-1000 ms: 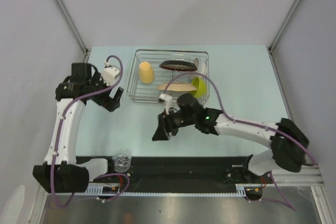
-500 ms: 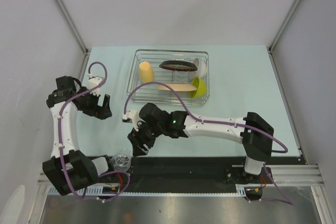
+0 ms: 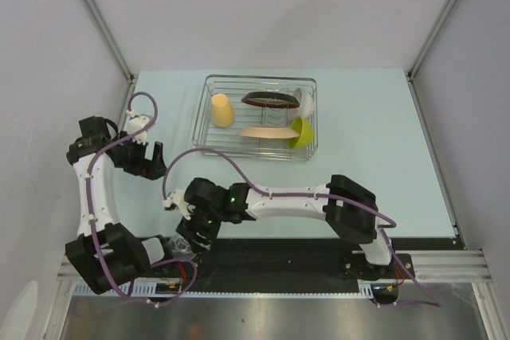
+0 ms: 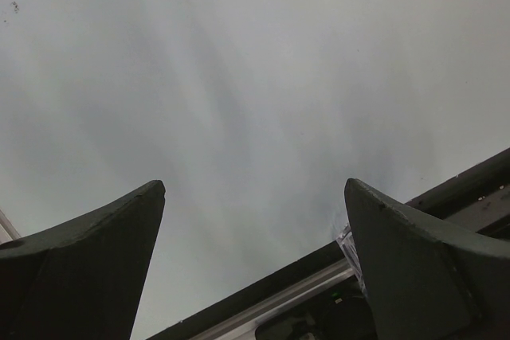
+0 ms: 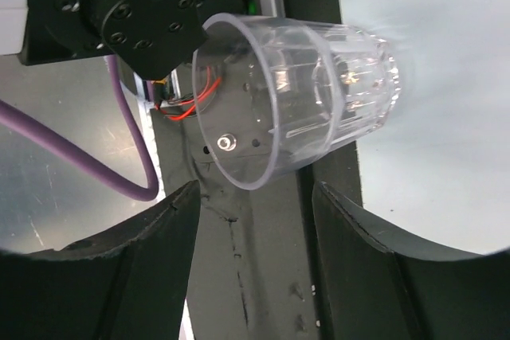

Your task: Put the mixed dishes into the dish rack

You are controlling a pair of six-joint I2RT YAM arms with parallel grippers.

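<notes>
Right now my right pincer [image 5: 255, 197] is spread wide at the glass [image 5: 307, 105].

On the wrist camera, the glass lies just ahead of the two fingertips with its open mouth turned towards them. It is not between the fingers, and I cannot tell whether either one touches it. Under the pincer runs the black rail [image 5: 263, 276] at the near edge of the table [image 3: 366, 141]. My left pincer [image 4: 255, 197] is wide as well and grips nothing, with bare table below it. Well beyond the right pincer, on the far side, stands the rack [image 3: 260, 77]. In it are the yellow mug [image 3: 222, 110], the red-rimmed plate [image 3: 269, 99], the beige plate [image 3: 267, 132], the green bowl [image 3: 300, 131] and the white bowl [image 3: 305, 101].
</notes>
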